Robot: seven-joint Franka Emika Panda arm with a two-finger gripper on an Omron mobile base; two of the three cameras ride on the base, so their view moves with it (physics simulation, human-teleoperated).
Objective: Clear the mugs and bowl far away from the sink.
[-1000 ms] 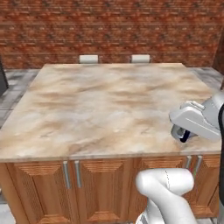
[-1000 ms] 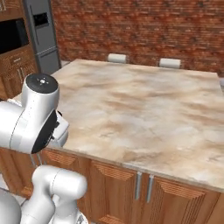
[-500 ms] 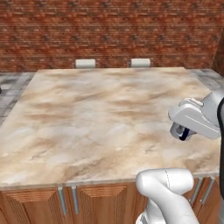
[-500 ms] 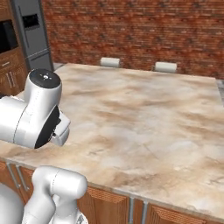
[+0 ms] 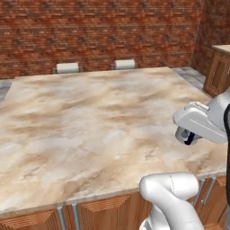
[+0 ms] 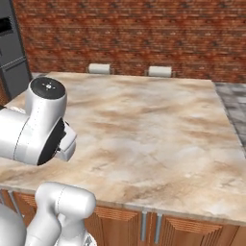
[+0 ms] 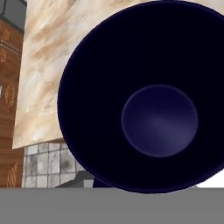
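Nearest the camera on the hand, a dark blue vessel [image 7: 157, 118] crowds the lens: a flared round wall, a paler round floor, rim turned toward the hand. The pincer [image 5: 185, 134] is closed to a thin gap. Its tips are hidden behind the vessel, so I judge it clamped on the vessel's wall rather than see the contact. The flare suggests a bowl, but in the left base view just a small blue sliver shows under the hand, so whether this is the bowl or a mug I cannot tell.

The vessel hangs near the right front corner of the marble surface [image 5: 90, 121], with grey floor tiles [image 7: 43, 162] and wooden cabinet fronts [image 7: 8, 92] visible past its rim. The likely trouble is a thin one-sided rim grip. A swing of the arm or a jolt of the base could let the vessel pivot or slip. Beyond the edge it would fall to the floor, not onto the marble. Lowering it tilted could make it land on its rim and roll.

The hand view gives the vessel's shape and the drop beneath it. The left base view gives its height above the surface and its place by the corner. In the right base view the arm's bulky joint [image 6: 41, 122] covers the hand, but a dark refrigerator [image 6: 12, 57] stands at the far left. Two pale chair backs [image 5: 67, 68] sit at the far edge, before a brick wall [image 5: 112, 27].
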